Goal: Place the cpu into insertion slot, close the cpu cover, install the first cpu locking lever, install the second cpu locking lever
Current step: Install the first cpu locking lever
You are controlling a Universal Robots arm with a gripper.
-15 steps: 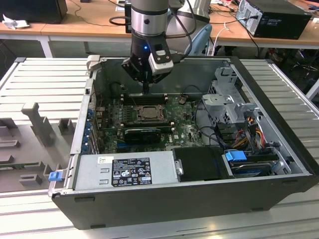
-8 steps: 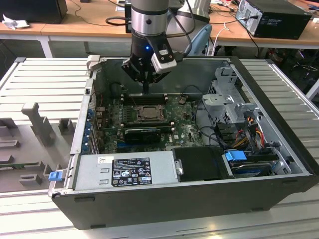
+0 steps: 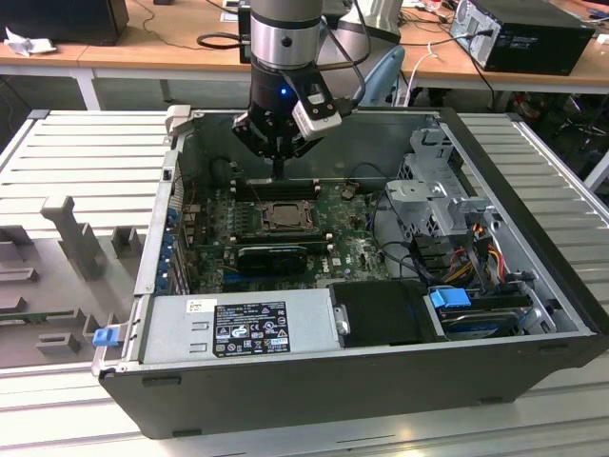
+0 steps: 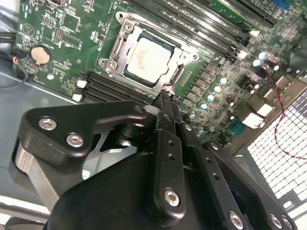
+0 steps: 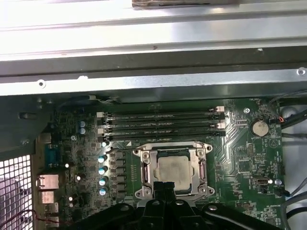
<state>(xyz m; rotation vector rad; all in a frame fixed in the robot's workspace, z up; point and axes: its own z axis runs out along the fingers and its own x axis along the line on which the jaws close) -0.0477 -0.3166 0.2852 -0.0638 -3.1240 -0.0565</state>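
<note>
— Gripper (image 4: 165,101): we are seeing its fingers pressing together, gripping nothing, hovering just beside the insertion slot (image 4: 125,23).
— Agreed. We are finding the cpu (image 4: 149,58) sitting inside that slot.

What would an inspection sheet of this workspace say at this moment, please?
Surface: green motherboard inside an open computer case, on a slatted metal table.
Job's things: cpu seated in the insertion slot; cpu cover lying flat around it.
Clutter: grey fixture blocks on the table, at the exterior view's left.
End effector: shut, holding nothing, tips close to the cpu cover's edge; contact unclear.
Cables: coloured bundle in the case, at the exterior view's right.
Surroundings: wooden desks behind, one bearing a black tower.
</note>
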